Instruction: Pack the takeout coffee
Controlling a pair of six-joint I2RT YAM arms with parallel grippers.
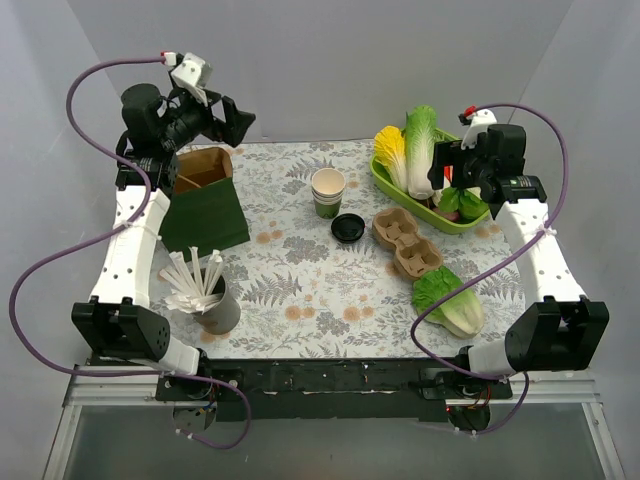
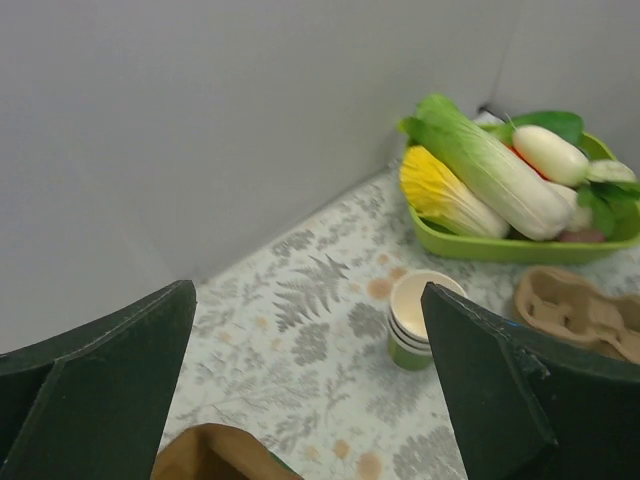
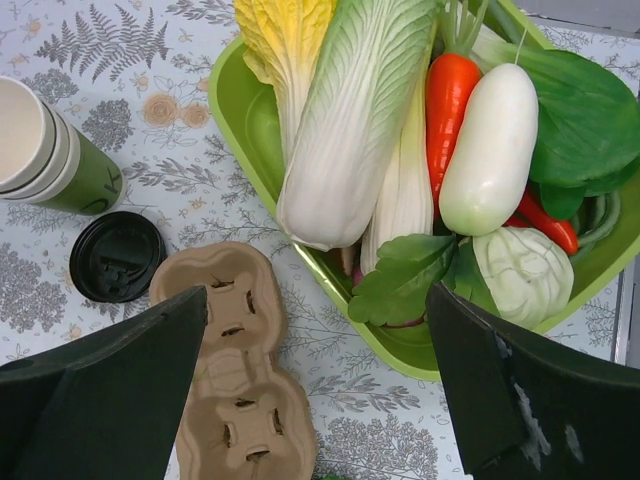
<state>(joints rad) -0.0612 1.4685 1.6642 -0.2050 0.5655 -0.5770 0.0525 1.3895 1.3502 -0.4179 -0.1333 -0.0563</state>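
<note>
The takeout coffee cup (image 1: 328,192), cream over dark green, stands upright and open mid-table; it also shows in the left wrist view (image 2: 415,322) and the right wrist view (image 3: 50,150). Its flat round black lid (image 1: 348,228) lies on the cloth just in front of it, also in the right wrist view (image 3: 116,256). My left gripper (image 1: 235,118) is open and empty, raised above the back left near the paper bag. My right gripper (image 1: 447,160) is open and empty, raised above the green vegetable tray. In their own views the left gripper (image 2: 310,385) and right gripper (image 3: 315,385) show jaws wide apart.
An open dark green paper bag (image 1: 203,200) stands at the back left. A brown pulp two-hole cup tray (image 1: 406,243) lies right of the lid. A green tray (image 1: 400,196) holds vegetables at the back right. A loose cabbage (image 1: 450,300) lies front right. A grey cup of white sticks (image 1: 215,300) stands front left.
</note>
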